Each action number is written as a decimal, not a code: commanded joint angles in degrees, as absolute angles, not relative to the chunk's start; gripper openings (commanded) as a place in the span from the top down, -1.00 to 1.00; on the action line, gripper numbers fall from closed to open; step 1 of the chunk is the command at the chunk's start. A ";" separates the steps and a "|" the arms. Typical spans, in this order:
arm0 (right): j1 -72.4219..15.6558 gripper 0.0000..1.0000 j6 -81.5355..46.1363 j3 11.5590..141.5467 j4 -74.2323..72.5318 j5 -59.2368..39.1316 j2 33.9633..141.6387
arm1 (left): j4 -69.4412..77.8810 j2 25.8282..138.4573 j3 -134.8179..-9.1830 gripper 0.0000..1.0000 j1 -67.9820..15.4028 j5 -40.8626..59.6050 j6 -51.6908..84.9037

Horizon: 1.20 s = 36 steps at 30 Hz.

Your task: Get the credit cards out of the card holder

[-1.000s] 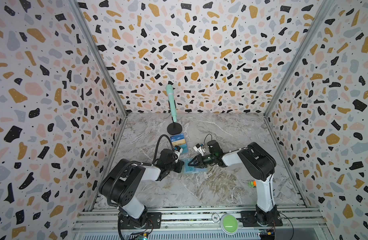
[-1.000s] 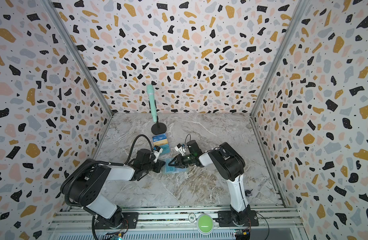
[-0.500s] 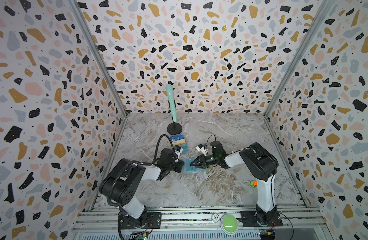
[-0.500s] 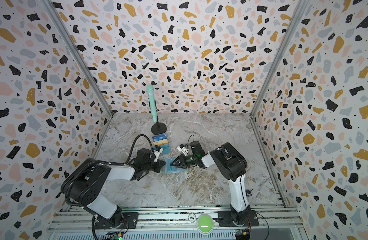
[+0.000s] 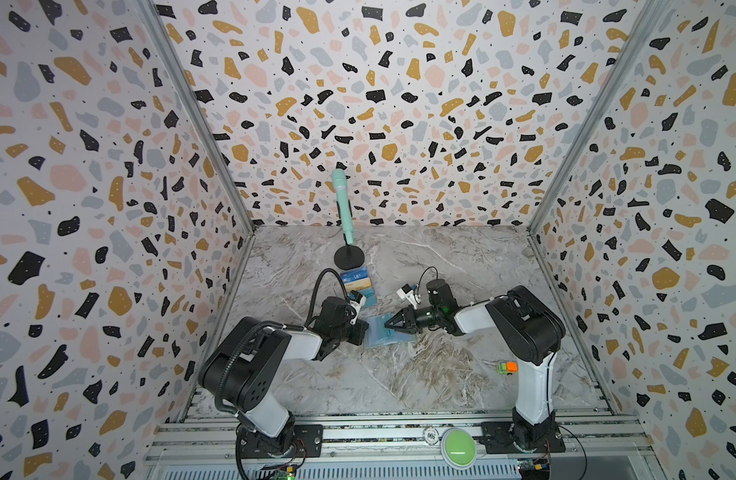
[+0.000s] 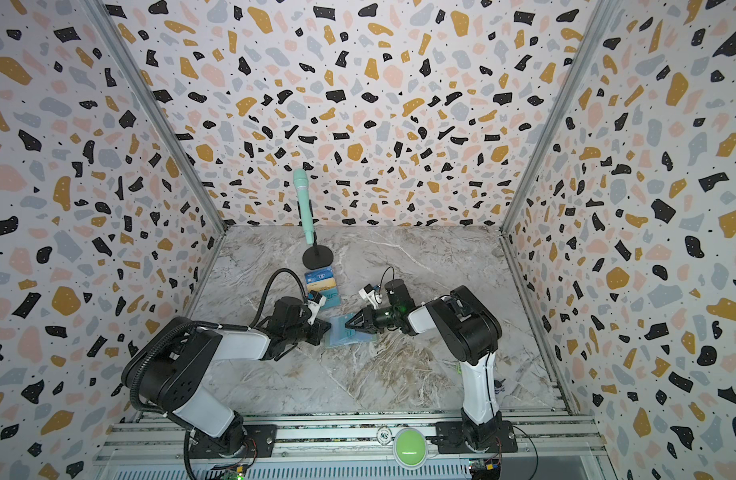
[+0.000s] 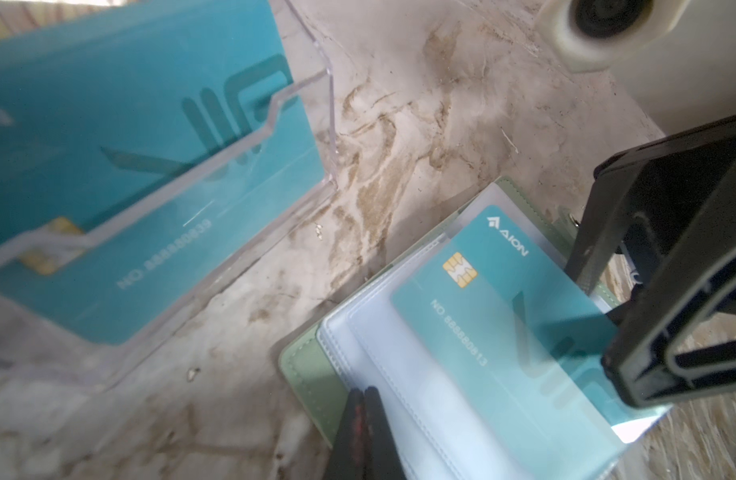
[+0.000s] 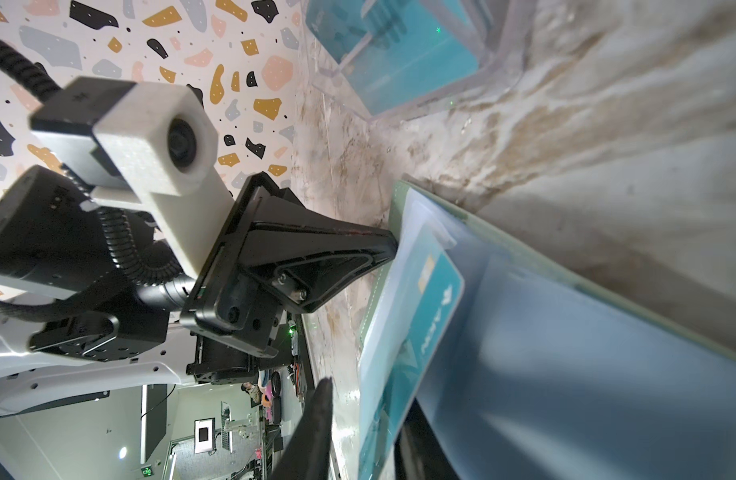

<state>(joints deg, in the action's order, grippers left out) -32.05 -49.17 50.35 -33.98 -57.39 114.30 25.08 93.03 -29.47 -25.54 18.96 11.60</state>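
Wallet (image 5: 378, 337) lies open, left tool (image 5: 365, 332) clenched empty on its 9 o'clock edge, right tool (image 5: 386, 326) parted astride the teal card (image 7: 503, 316).

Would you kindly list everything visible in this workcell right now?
Card holder: one, mint green, lying open, centre.
Card: one, teal, in its sleeve.
Display stand: one, clear, behind holder, holding three cards.
Microphone: one, mint on black base, rear.
Toy: one, orange-green, front right.
Button: one, green, front edge.
Chip: one, white, beside button.
Left fingers: shut, at holder's edge.
Right fingers: open, straddling the sleeved card.
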 commanded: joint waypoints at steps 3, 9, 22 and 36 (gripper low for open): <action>-31.31 0.58 -46.72 49.78 -31.56 -56.45 111.15 | 20.13 95.02 -29.59 1.00 -25.84 17.75 10.89; -31.12 0.73 -44.20 50.37 -27.15 -54.29 110.80 | 19.97 94.66 -29.57 1.00 -25.84 17.40 10.85; -30.33 0.88 -41.30 49.84 -22.07 -50.40 108.57 | 19.03 93.92 -29.97 1.00 -25.84 17.37 10.11; -30.29 0.92 -33.92 51.53 -10.49 -41.57 103.24 | 17.55 91.86 -30.56 1.00 -25.84 17.14 8.96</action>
<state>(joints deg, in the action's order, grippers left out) -30.48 -36.99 50.09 -14.79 -44.53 106.13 22.92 92.36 -30.06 -25.58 18.48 10.09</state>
